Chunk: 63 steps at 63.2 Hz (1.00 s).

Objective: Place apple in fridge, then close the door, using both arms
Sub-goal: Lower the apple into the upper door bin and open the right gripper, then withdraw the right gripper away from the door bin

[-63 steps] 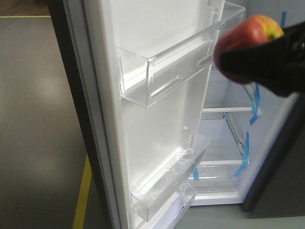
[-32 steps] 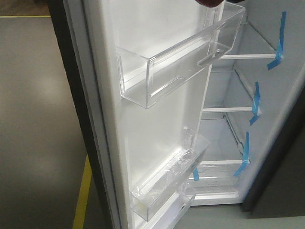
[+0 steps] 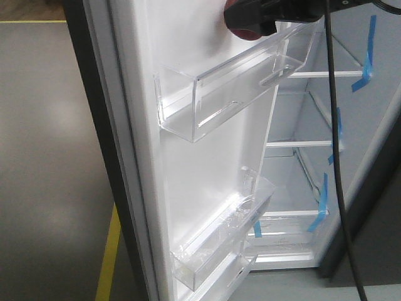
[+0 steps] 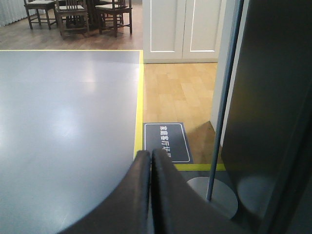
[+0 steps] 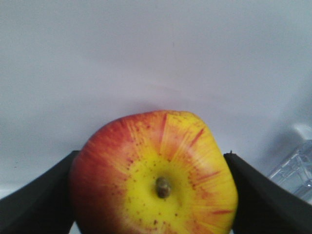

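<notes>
Open fridge [image 3: 301, 169] and door [image 3: 207, 157]: just above the upper door bin [image 3: 238, 88], the right gripper [image 5: 152, 161] clamps the apple [image 5: 156, 195] across its widest flanks, a grip suited to a probably light, firm, glossy-slippery, bruisable fruit, while the left gripper [image 4: 151, 161], pressed together, holds nothing.

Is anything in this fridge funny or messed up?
Nothing is spilled or broken. A few things look unusual: blue tape strips stick to the shelf ends inside the fridge, and the lower door bin looks wrapped in crinkly clear film. A black cable also hangs across the front view.
</notes>
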Motion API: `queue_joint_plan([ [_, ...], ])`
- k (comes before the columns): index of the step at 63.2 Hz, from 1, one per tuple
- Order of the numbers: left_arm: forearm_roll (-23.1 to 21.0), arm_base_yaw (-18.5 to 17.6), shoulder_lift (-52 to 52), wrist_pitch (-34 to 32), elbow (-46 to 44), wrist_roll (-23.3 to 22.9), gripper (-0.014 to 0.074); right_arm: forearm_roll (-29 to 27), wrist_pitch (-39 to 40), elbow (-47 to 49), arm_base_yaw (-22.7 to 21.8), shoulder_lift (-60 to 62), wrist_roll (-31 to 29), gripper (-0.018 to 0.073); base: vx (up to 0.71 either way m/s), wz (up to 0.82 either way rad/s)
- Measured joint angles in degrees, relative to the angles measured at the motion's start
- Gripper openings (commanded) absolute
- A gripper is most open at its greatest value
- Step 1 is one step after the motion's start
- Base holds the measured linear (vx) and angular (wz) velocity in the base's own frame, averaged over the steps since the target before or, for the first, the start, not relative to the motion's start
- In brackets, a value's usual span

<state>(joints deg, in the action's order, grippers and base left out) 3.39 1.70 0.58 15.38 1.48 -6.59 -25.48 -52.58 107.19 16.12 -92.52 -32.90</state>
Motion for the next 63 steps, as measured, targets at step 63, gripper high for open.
queue_joint_plan([
  [63, 0.0, 0.0, 0.0, 0.0, 0.0, 0.0, -0.0006, 2.9, -1.4, 0.0, 0.0, 4.6, 3.4, 0.055, 0.0, 0.0],
])
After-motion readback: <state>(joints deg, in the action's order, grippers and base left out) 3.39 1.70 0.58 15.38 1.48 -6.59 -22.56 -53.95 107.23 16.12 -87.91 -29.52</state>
